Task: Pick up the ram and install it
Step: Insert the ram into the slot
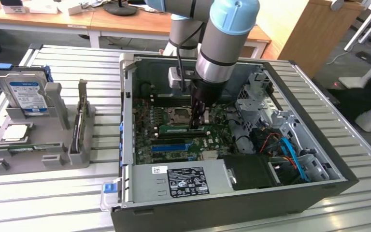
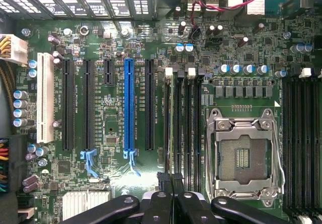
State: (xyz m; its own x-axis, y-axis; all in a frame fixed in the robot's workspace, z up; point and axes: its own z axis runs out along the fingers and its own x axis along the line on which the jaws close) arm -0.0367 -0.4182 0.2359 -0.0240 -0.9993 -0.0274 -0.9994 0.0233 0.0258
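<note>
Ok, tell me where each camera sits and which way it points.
Exterior view: off the arm and raised, looking down at a slant into the open case on the slatted table; the arm and end effector show.
Wrist view: on the wrist, looking straight down at the motherboard; the end effector's dark fingers show.
Shared: the empty CPU socket, the blue slot and the end effector.
</note>
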